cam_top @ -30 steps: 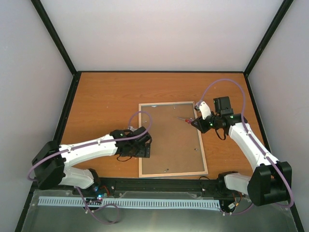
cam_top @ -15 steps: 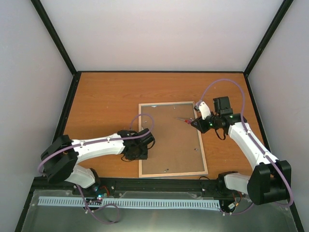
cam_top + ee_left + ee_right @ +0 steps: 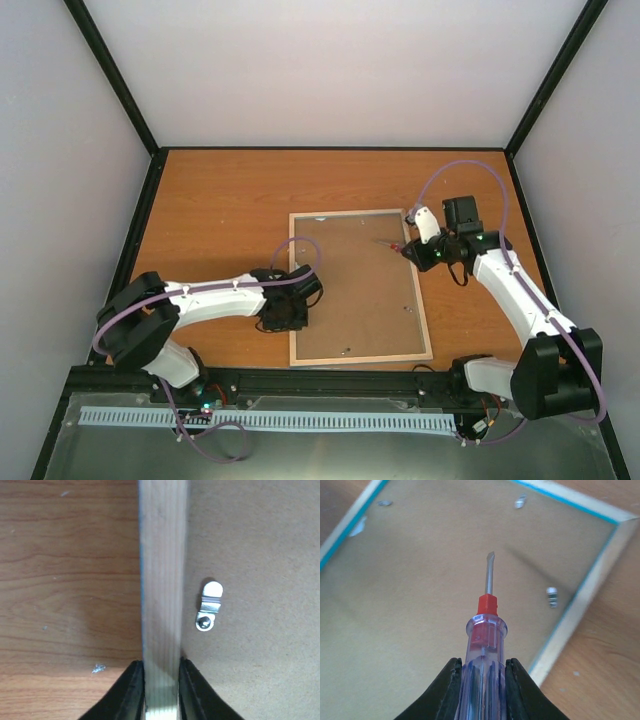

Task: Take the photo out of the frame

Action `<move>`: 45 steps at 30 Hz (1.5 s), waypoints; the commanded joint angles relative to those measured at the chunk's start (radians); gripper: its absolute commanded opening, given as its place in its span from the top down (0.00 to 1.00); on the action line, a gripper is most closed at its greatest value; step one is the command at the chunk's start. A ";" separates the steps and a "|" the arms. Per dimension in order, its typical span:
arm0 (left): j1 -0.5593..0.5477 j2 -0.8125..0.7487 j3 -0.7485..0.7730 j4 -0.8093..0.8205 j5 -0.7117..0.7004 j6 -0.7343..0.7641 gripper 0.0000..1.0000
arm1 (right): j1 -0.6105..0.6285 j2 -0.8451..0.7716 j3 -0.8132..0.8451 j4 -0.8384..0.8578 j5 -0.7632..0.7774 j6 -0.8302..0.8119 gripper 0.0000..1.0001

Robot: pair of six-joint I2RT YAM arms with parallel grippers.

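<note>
The left hand point(image 3: 161, 680) is pinching the pale wooden left rail of the frame point(image 3: 360, 358), one black finger point(image 3: 131, 690) on the outer side over the worktop point(image 3: 220, 210), the other on the inner side over the brown backing board point(image 3: 355, 290). Just beside that grip, a small metal turn clip point(image 3: 209, 606) is screwed to the board, close to the rail. The frame lies flat, back side up, on the orange wood-grain worktop in front of the two arms. The photo is out of sight; only the board shows.

The right hand point(image 3: 481, 685) is clamped on the clear handle of a flat-blade screwdriver point(image 3: 485, 630) with a red collar. Its blade points out over the board near the frame's right rail; whether the tip touches, I cannot tell. More clips point(image 3: 551, 596) sit along the rails, and a thin light-blue line runs along the wood
</note>
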 commanded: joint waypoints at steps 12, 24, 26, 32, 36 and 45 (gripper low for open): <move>0.142 -0.035 -0.130 0.130 -0.052 0.036 0.97 | -0.280 0.143 0.227 -0.169 0.241 -0.259 0.97; 0.305 -0.040 -0.141 0.169 -0.079 0.237 0.99 | -0.337 0.076 0.171 -0.297 0.313 -0.479 0.97; 0.332 -0.039 -0.133 0.174 -0.067 0.266 0.99 | -0.337 0.072 0.156 -0.317 0.311 -0.510 0.97; 0.355 -0.051 -0.088 0.161 -0.079 0.318 0.74 | -0.339 0.072 0.194 -0.445 0.298 -0.593 0.97; 0.356 -0.059 -0.047 0.143 -0.108 0.335 0.47 | -0.341 0.074 0.251 -0.545 0.249 -0.660 0.97; 0.354 -0.141 0.016 0.233 -0.055 0.442 0.41 | -0.340 0.108 0.250 -0.735 0.153 -0.845 0.97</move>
